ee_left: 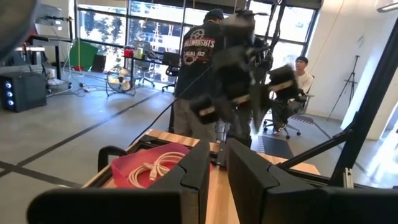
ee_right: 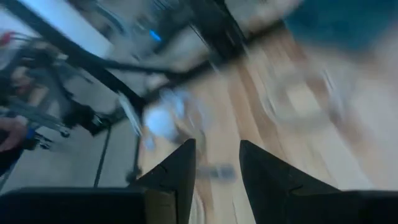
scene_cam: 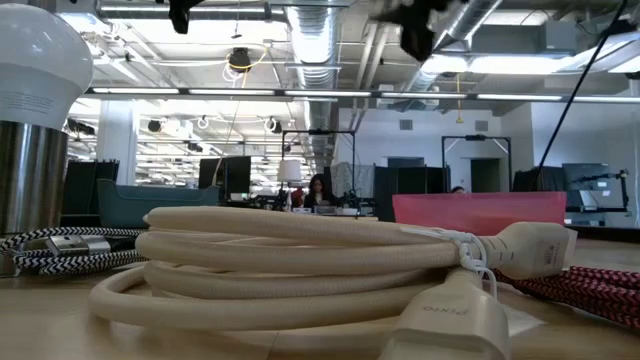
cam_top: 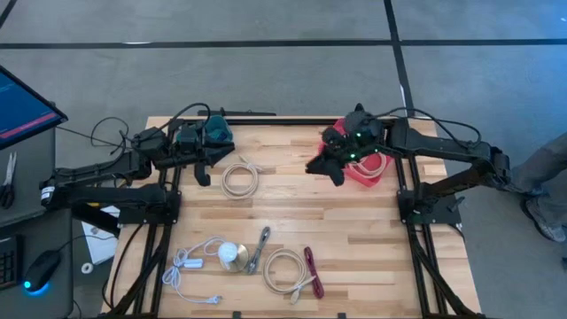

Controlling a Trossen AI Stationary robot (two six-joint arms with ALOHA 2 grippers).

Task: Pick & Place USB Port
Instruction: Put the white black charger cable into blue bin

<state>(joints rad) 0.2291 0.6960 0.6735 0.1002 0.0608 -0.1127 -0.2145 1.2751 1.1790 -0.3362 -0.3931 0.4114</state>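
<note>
A pink bin (cam_top: 370, 171) stands at the table's far right and holds a coiled beige cable (ee_left: 149, 169). My right gripper (cam_top: 326, 170) hangs open and empty above the table, just left of the bin; its wrist view (ee_right: 217, 165) is blurred. My left gripper (cam_top: 204, 173) waits at the far left beside a teal bin (cam_top: 218, 133), empty, with a narrow gap between its fingers (ee_left: 218, 165). A beige cable coil (cam_top: 239, 178) lies between the two grippers. A second beige coil (cam_top: 285, 270) and a red cable (cam_top: 313, 271) lie on the table near the front edge.
A white charger with its cable (cam_top: 192, 263), a white bulb (cam_top: 233, 255) and a metal piece (cam_top: 260, 249) lie at the front left. A person (ee_left: 202, 68) stands beyond the table's right side, another sits farther back. The table's middle is bare wood (cam_top: 301, 217).
</note>
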